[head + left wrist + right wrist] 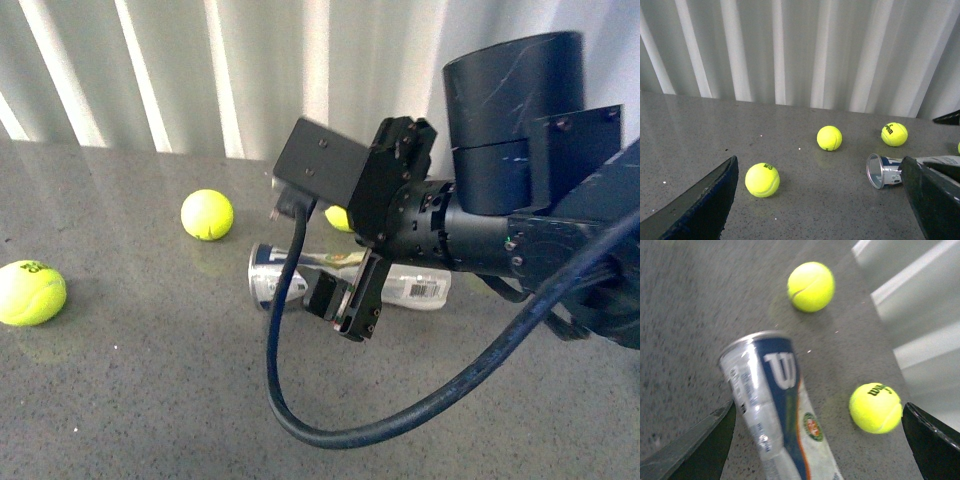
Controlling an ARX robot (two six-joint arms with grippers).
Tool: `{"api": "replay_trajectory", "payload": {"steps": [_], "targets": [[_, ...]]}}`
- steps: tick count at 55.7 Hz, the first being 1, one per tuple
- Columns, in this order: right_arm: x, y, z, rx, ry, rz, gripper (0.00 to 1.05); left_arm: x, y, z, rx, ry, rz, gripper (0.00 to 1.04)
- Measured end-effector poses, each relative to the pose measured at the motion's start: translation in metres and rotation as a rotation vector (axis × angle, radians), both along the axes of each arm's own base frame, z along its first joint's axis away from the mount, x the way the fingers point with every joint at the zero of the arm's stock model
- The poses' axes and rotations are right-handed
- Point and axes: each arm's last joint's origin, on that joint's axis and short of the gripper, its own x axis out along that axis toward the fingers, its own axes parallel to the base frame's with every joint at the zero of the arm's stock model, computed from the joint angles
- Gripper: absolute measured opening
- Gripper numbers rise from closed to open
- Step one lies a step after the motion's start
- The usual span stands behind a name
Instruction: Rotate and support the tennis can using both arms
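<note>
Grey speckled tabletop (pixel 130 400) and ribbed white wall (pixel 200 70); the tennis can (pixel 420 286) is laid on its side just behind the right gripper (pixel 346 300).

The right gripper's fingers are spread wide, and the can is framed between them in the wrist view, with no contact visible. A clear tube is seen, with a silver rim at the far end, a navy-and-white label, an orange stripe, a white W and a round green-orange emblem. The left gripper (pixel 818 165) is likewise held apart, the can's rimmed end lying near one finger. Tennis balls (pixel 207 214) are scattered beyond both grippers.
</note>
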Motion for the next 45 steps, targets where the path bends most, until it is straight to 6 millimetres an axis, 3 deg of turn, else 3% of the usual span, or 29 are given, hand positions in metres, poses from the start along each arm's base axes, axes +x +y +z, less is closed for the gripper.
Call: {"api": "replay_trajectory", "payload": {"steps": [6,14,22,24,29,32,37,41,45], "targets": [[-0.008,-0.017,0.036,0.211,0.035,-0.167,0.97,0.000,0.000,0.000,0.000,0.000,0.000,0.98],[-0.037,-0.067,0.078,0.579,0.121,-0.469,0.97,0.000,0.000,0.000,0.000,0.000,0.000,0.98],[-0.088,-0.124,0.087,0.807,0.263,-0.906,0.97,0.000,0.000,0.000,0.000,0.000,0.000,0.98],[-0.108,-0.141,0.086,0.839,0.261,-1.058,0.97,0.000,0.000,0.000,0.000,0.000,0.000,0.98],[-0.148,-0.164,0.081,0.842,0.207,-1.239,0.97,0.000,0.000,0.000,0.000,0.000,0.001,0.98],[-0.162,-0.168,0.084,0.875,0.173,-1.250,0.97,0.000,0.000,0.000,0.000,0.000,0.000,0.98],[-0.164,-0.168,0.091,0.907,0.147,-1.210,0.97,0.000,0.000,0.000,0.000,0.000,-0.001,0.98],[-0.166,-0.171,0.081,0.894,0.064,-0.990,0.84,0.000,0.000,0.000,0.000,0.000,0.000,0.98],[-0.176,-0.171,0.077,0.834,-0.044,-0.889,0.71,0.000,0.000,0.000,0.000,0.000,0.003,0.98]]}}
